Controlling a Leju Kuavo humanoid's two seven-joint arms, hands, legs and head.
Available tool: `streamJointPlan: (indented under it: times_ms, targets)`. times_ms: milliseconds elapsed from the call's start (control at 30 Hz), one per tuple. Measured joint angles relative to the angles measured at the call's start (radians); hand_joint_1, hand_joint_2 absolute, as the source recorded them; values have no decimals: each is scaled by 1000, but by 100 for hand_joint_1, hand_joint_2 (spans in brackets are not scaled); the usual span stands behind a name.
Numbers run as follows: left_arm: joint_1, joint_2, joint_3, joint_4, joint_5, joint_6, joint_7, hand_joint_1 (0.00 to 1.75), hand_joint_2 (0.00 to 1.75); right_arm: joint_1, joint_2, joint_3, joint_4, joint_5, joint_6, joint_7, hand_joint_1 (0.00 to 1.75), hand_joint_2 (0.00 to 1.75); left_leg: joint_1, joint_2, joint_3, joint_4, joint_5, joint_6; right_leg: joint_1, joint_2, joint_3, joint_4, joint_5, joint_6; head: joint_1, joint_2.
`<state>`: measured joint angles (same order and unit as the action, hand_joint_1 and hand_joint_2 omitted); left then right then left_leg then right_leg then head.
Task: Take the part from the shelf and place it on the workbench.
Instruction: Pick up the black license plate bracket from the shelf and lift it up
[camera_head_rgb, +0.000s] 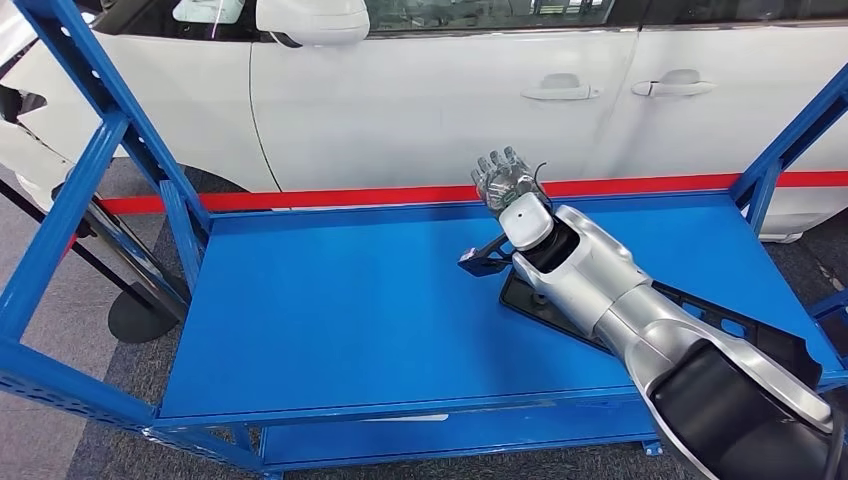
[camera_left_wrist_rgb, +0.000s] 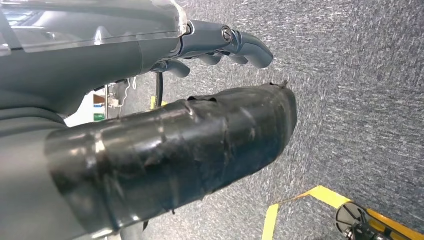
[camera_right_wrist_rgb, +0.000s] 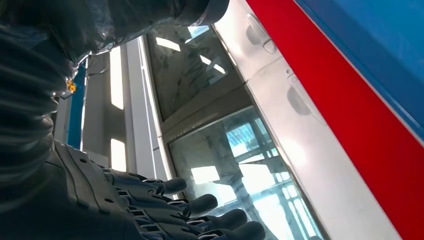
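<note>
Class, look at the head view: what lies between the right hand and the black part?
The robot's own silver forearm; the right hand is raised above the black part.

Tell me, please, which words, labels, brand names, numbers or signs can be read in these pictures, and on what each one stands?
None: no readable text stands on the blue shelf, the black part, the white car or either hand.
Small items beyond the left hand in the left wrist view are too blurred to read.

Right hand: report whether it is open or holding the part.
Open. The right hand is raised above the blue shelf, fingers apart and empty; the black part lies flat under the forearm.
</note>
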<state>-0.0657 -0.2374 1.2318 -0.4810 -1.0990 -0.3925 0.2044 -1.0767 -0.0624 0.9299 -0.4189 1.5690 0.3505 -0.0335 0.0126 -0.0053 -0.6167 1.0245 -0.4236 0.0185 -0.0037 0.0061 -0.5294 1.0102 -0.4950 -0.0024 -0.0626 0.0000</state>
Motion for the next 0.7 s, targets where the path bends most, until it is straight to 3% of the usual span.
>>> streamJointPlan:
  times_ms: [500, 700]
  targets:
    - [-3, 19, 1, 13, -11, 24, -5, 0, 0, 54, -36, 6, 21, 0, 28, -51, 0, 175, 0, 0, 0, 0, 0, 0, 0, 0, 0, 0, 0, 0, 0, 0]
    - [-9, 41, 1, 45, -20, 42, -9, 0, 0, 53, -52, 41, 32, 0, 61, -130, 0, 175, 0, 0, 0, 0, 0, 0, 0, 0, 0, 0, 0, 0, 0, 0]
